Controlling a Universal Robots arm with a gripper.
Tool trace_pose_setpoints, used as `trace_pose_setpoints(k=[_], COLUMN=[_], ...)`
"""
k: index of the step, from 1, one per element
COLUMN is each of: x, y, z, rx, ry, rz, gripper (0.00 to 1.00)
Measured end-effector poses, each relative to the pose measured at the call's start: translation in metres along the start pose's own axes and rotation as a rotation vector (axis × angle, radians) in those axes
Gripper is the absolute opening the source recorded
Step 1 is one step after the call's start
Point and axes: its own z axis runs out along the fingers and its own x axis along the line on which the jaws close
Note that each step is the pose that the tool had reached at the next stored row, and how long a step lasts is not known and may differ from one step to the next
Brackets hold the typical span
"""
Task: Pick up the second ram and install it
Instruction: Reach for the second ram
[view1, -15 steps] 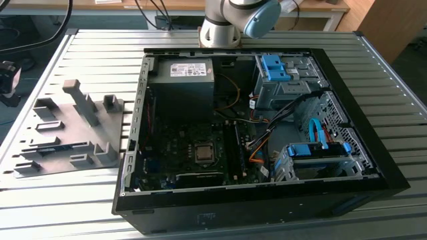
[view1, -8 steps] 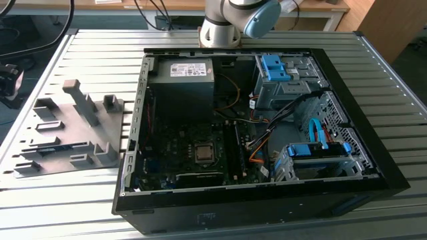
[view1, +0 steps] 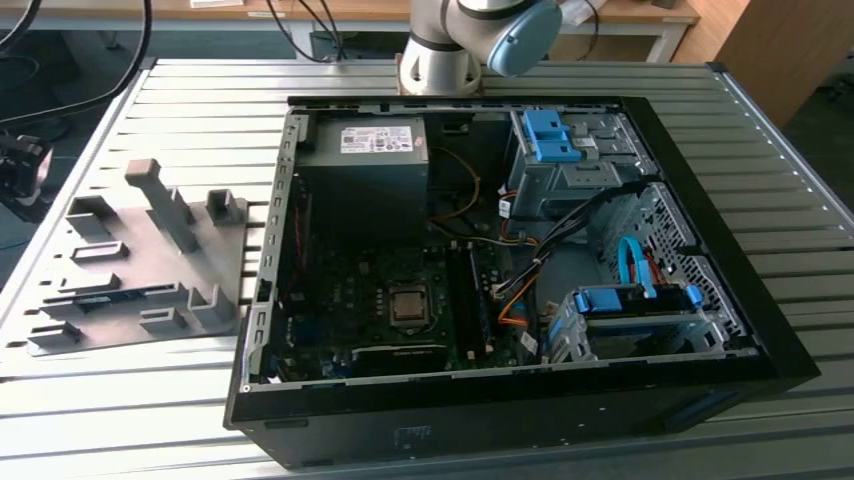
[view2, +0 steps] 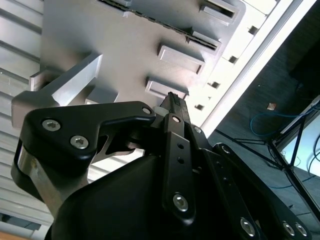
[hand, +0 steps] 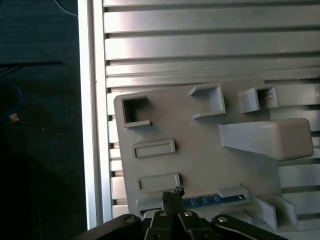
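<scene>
Grey plastic tray (view1: 134, 268), sitting at nine o'clock of the computer case (view1: 507, 420), is holding the second memory stick (hand: 210, 201) slotted, long axis running three-to-nine, while the closed, empty gripper (hand: 172, 192) is hovering directly over it.

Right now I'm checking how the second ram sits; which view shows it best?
The first wrist view: the second ram shows its blue-green edge in a slot of the grey tray, beside the gripper. The exterior view gives a thin dark strip in that tray. In the second wrist view I cannot tell it from the slots.
</scene>
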Motion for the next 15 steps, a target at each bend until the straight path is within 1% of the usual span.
trace_pose_setpoints(k=[15], x=[0.0003], y=[-0.0006], z=[0.0153], rx=[0.0005], ry=[0.0000], rz=[0.000], gripper=[0.10])
